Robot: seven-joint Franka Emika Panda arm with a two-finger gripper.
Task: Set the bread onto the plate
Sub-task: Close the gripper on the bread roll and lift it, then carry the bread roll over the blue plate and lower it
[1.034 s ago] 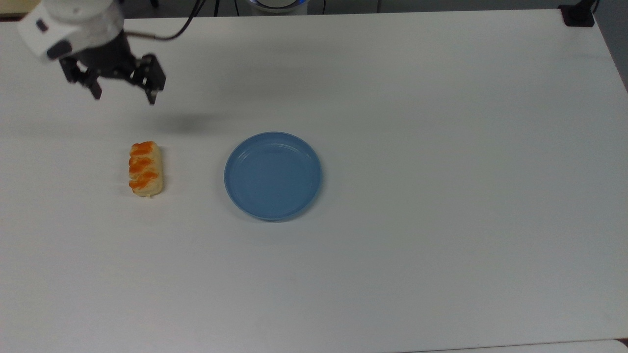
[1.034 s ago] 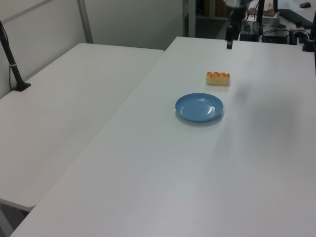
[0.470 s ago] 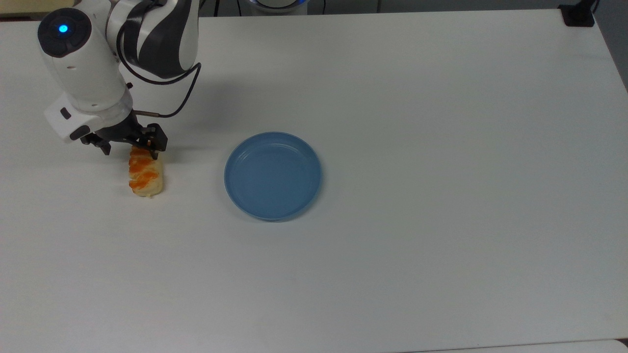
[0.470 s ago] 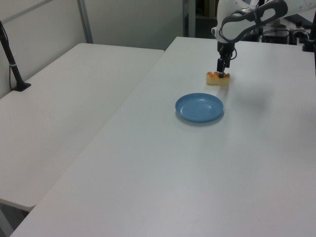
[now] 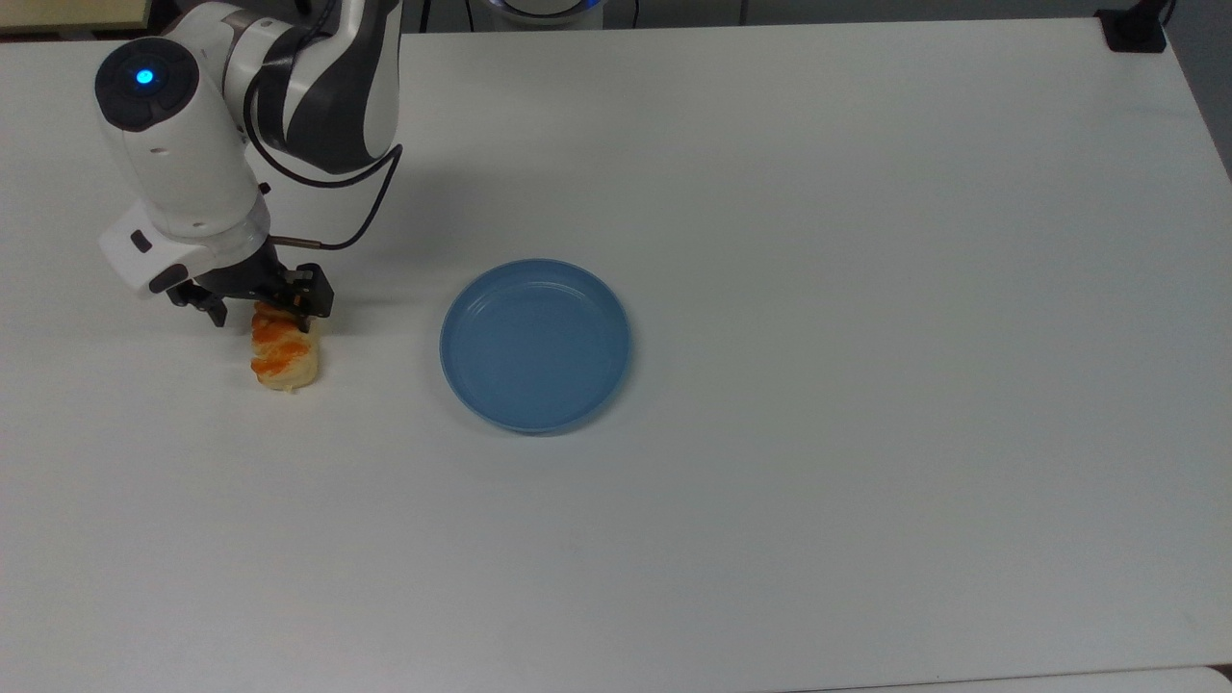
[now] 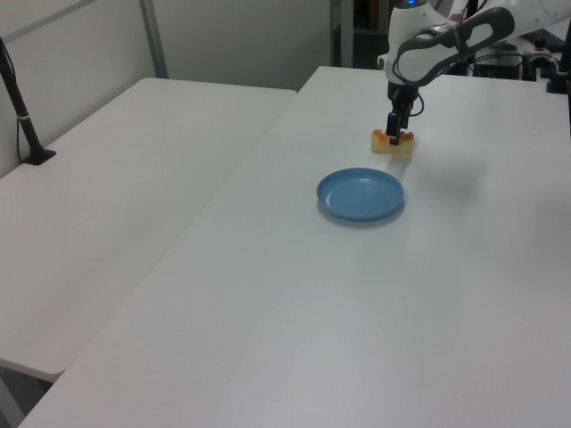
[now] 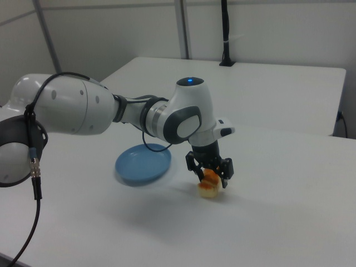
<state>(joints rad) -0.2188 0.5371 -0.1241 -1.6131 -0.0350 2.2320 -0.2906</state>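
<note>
The bread [image 5: 285,358], a pale-yellow bun with orange glazed segments, lies on the white table toward the top view's left. My gripper [image 5: 269,310] is lowered over the end of the bread nearest the arm. It is open, with one finger on each side of the bun and a gap between them wider than the bun. In the right view the gripper [image 7: 209,170] straddles the top of the bread [image 7: 209,189]. In the left view the gripper [image 6: 393,135] stands over the bread [image 6: 393,143]. The blue round plate [image 5: 535,345] sits bare to the bread's right in the top view; the plate [image 6: 360,193] [image 7: 143,163] holds nothing.
The white arm [image 5: 183,164] reaches in from the top view's upper left, with a black cable looped beside it. A black mount [image 5: 1136,29] sits at the table's far right corner. A second white table [image 6: 116,178] with a black post [image 6: 22,107] adjoins in the left view.
The arm swung in from the upper left and came down. The open gripper now straddles the bread's end, a little lower than half a second ago. The bread looks slightly nudged.
</note>
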